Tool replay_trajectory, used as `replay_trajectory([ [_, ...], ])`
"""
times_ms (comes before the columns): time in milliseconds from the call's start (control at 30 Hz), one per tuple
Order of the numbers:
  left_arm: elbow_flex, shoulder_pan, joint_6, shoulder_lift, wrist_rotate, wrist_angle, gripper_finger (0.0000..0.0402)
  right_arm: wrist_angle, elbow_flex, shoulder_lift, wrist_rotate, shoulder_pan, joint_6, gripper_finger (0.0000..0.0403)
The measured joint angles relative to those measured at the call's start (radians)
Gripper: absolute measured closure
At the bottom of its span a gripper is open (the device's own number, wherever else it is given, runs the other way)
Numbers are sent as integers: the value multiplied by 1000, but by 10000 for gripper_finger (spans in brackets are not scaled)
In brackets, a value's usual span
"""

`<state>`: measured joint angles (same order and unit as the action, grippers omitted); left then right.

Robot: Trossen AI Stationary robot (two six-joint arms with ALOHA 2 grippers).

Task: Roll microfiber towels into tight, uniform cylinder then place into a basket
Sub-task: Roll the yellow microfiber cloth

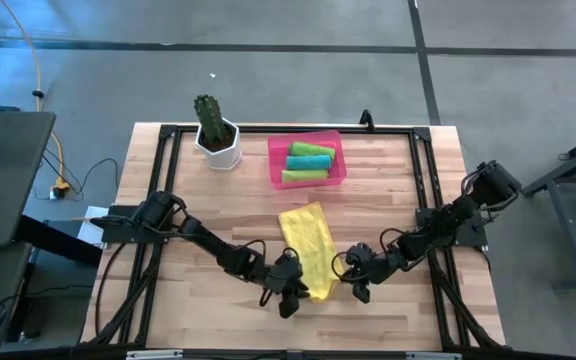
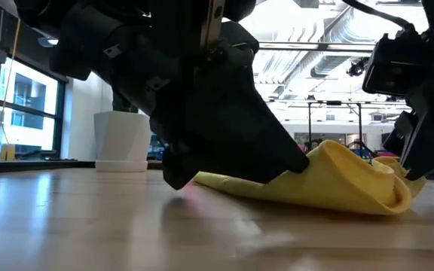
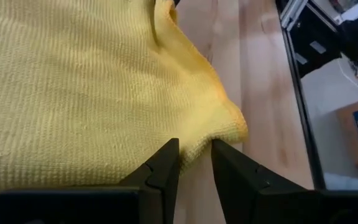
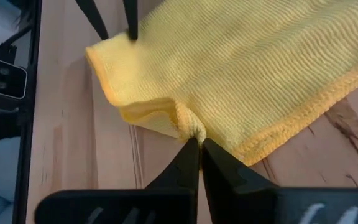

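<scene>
Three rolled microfiber towels (image 1: pixel 309 162), two lime green and one teal, already lie side by side in the shallow bright pink plastic basket (image 1: pixel 275 160) at upper centre of the high view, beside a white pot with a green cactus (image 1: pixel 216 133). One soft, ribbed yellow microfiber towel (image 1: pixel 309 250) lies flat on the pale wooden table (image 1: pixel 388 190) at lower centre, not yet rolled. Both arms are at its near end: the left gripper (image 3: pixel 195 163) straddles the hemmed edge, its fingers a little apart with cloth between them, while the right gripper (image 4: pixel 199 155) is pinched tight on a puckered corner. Rolling appears to be just starting; the next move probably calls for lifting that edge evenly and turning it over toward the basket, keeping both sides level so the limp cloth winds tight.
</scene>
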<state>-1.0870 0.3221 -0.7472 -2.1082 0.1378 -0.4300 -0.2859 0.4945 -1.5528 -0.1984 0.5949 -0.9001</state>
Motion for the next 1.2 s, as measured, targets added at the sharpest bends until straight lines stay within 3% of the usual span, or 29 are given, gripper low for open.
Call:
replay_trajectory([
  [167,0,6,29,0,-16,-1,316,2,0,1,-5,0,10,402],
  [367,-1,-4,148,10,-116,0,313,6,0,1,-22,0,57,402],
  [600,-1,-8,408,10,-160,23,265,17,1,1,-22,0,68,402],
  [833,-1,21,855,10,-38,-41,224,23,1,1,-21,0,60,402],
  [1200,-29,70,882,-48,59,-75,221,33,1,1,-22,-1,45,402],
])
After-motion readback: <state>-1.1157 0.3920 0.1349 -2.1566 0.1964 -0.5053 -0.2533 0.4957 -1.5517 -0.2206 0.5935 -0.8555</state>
